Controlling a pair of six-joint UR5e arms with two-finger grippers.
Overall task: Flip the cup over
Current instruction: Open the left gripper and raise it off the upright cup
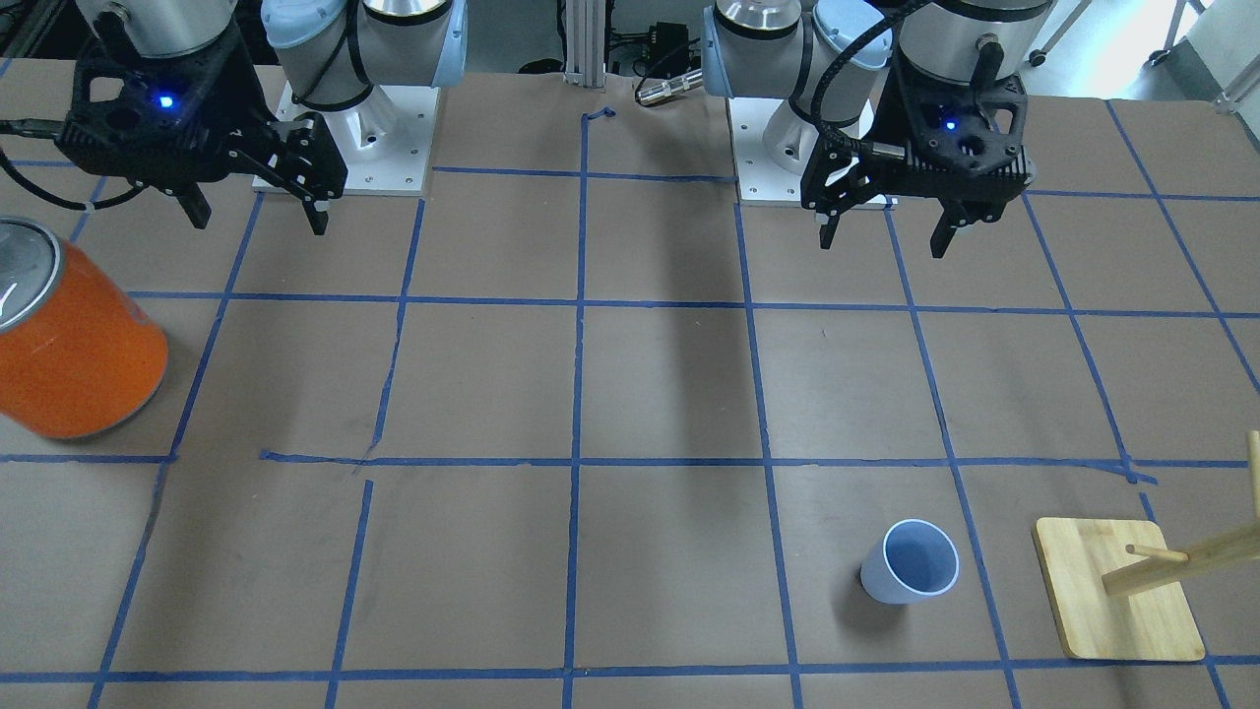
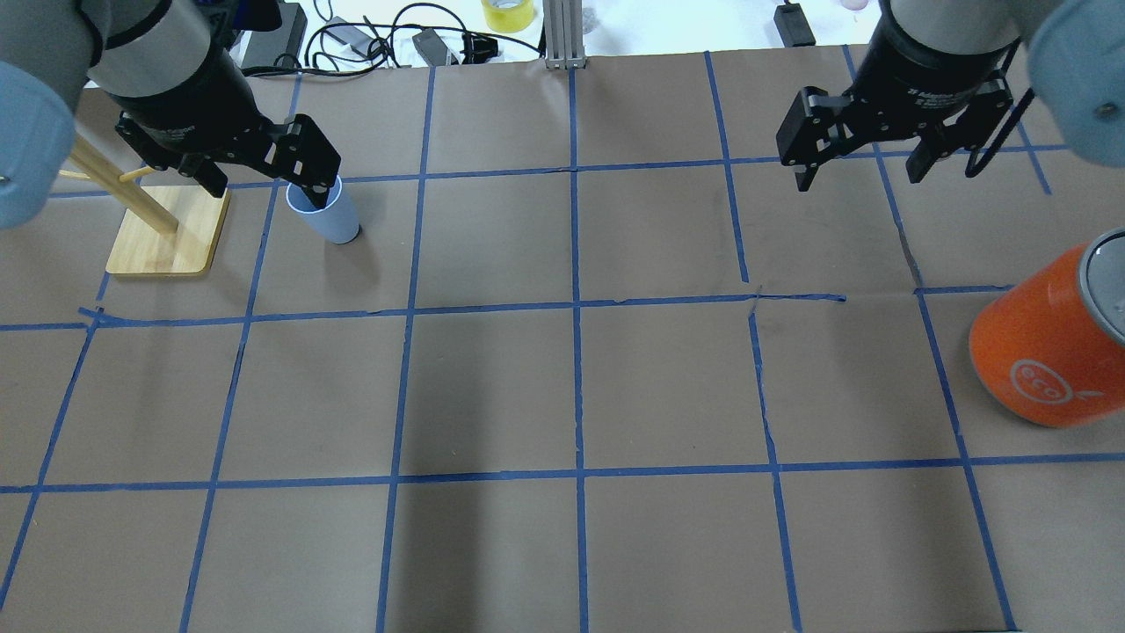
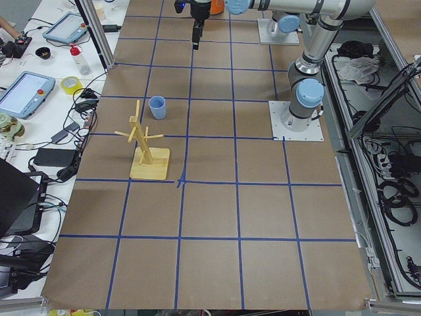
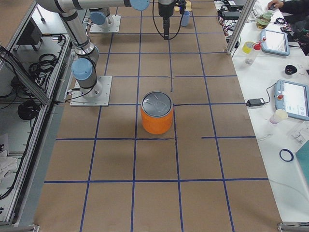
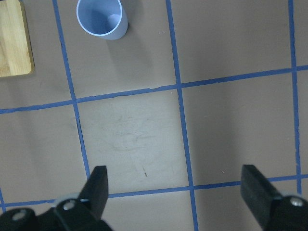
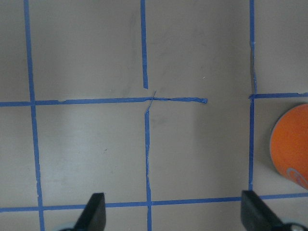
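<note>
Beside wooden rack (image 1: pixel 1112 601), cup (image 1: pixel 911 561) is standing mouth-up | left gripper (image 1: pixel 884 244), right gripper (image 1: pixel 259 225) are hanging released, empty | I'm risking an off-centre pinch toppling it.

Ok so the tabletop (image 2: pixel 492 387) is wrapped in brown paper with a blue tape grid (image 2: pixel 577 387) stuck over it, and a few of the strips are crooked or broken. A big orange can (image 4: pixel 157 121) with a silver top stands upright at one end, white "eco" logo on its side. Way over at the other end there's a little wooden peg rack (image 3: pixel 141 131): upright post, pegs sticking out, flat square base (image 1: pixel 1112 625). Those two are well apart. Off the tabletop there's a yellow tape roll (image 2: pixel 507 13), and the side benches have a couple of touchscreen pendants (image 4: pixel 294 99) plus a loose blue tape ring (image 4: pixel 286 155).
</note>
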